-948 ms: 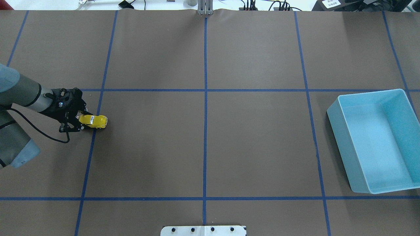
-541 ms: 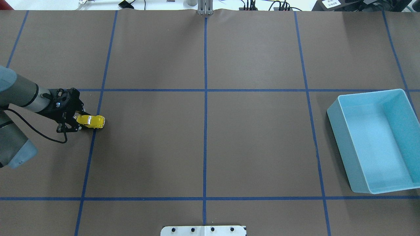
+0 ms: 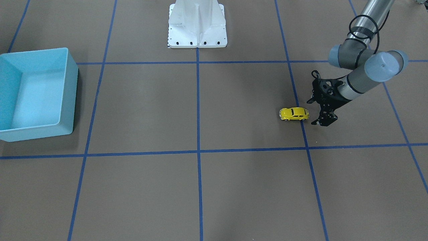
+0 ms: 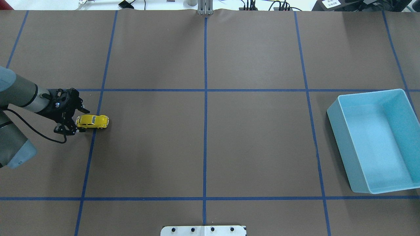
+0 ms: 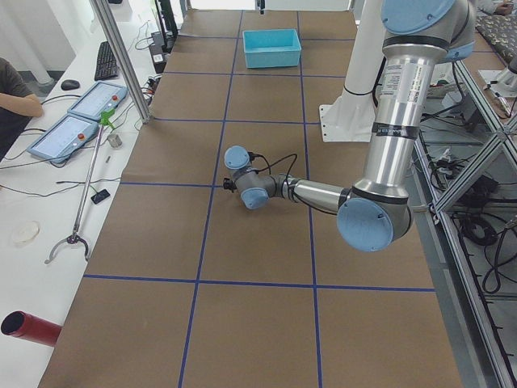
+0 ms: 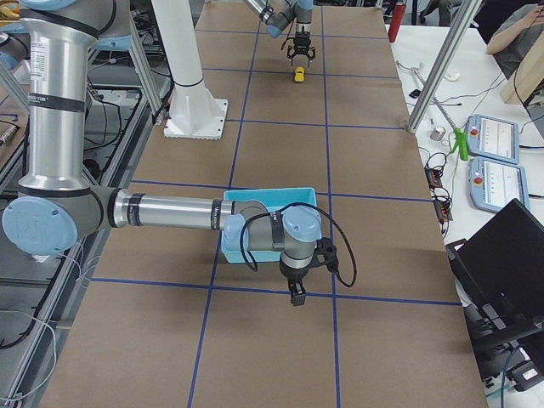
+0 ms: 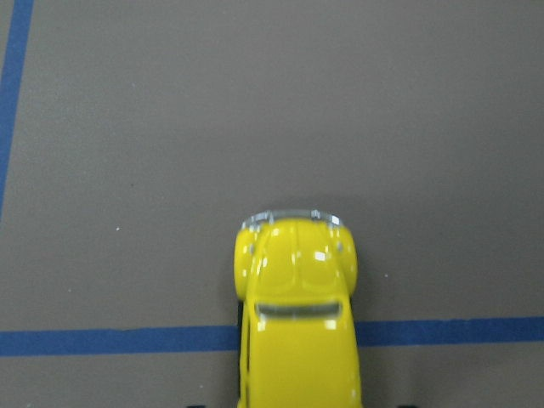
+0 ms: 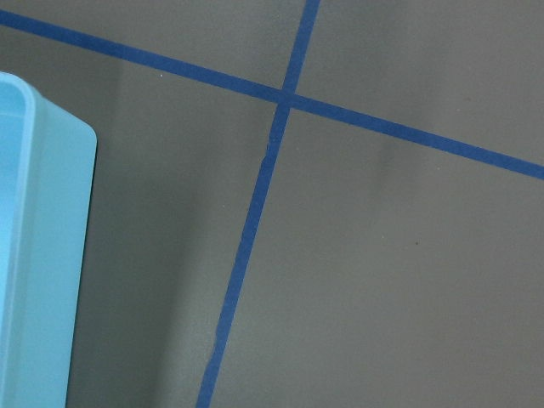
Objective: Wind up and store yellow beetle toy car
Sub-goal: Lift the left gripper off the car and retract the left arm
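The yellow beetle toy car (image 4: 93, 121) stands on its wheels on the brown table at the far left, across a blue tape line. It also shows in the front view (image 3: 294, 114) and fills the bottom of the left wrist view (image 7: 296, 323). My left gripper (image 4: 80, 120) is open, its fingers astride the car's rear end without clamping it; it also shows in the front view (image 3: 312, 112). The light blue bin (image 4: 338, 131) is empty at the far right. My right gripper (image 6: 295, 299) hangs low beside the bin; I cannot tell whether it is open or shut.
Blue tape lines mark a grid on the brown table. The white robot base (image 3: 197, 30) stands at the table's middle edge. The right wrist view shows the bin's corner (image 8: 42, 255) and a tape crossing. Operators' tablets (image 5: 85, 117) lie on a side bench.
My left gripper dragged the car a little leftward, then opened and let it go. The car now sits level, slightly further right, and the gripper has backed off left.
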Robot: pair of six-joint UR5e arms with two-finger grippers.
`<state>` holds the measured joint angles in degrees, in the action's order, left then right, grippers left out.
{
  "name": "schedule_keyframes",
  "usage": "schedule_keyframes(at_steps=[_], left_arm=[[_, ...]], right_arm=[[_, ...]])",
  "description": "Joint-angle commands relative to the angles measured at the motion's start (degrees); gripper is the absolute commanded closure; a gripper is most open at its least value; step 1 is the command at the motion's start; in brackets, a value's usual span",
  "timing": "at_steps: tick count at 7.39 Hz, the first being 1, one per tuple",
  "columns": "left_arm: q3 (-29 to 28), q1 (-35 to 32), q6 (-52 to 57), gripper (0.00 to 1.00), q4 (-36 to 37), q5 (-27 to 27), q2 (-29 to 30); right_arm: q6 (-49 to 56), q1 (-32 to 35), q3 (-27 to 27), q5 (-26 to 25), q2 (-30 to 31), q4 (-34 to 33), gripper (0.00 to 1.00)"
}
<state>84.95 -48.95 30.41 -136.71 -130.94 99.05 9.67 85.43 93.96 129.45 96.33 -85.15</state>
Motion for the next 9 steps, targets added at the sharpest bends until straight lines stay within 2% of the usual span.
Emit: schedule_keyframes(at_steps=[1,4,5,7,9], left_arm=[[-0.1,-0.4,0.0,0.00,-0.1,0.0,0.0],[1.0,-4.9,-0.1,0.00,0.4,-1.0,-1.2],[2.6,-7.3,-0.2,0.00,2.8,-2.6,-2.4],[13.3,-9.5,-0.2,0.00,17.6,-2.2,-8.1],[14.8,-12.8,-0.6,0.00,22.4,-2.1,-8.3]], right_arm=[[0.0,0.0,0.0,0.0,0.0,0.0,0.00],[0.0,0.0,0.0,0.0,0.0,0.0,0.00],[0.0,0.0,0.0,0.0,0.0,0.0,0.00],[0.0,0.0,0.0,0.0,0.0,0.0,0.00],[0.0,0.0,0.0,0.0,0.0,0.1,0.00]])
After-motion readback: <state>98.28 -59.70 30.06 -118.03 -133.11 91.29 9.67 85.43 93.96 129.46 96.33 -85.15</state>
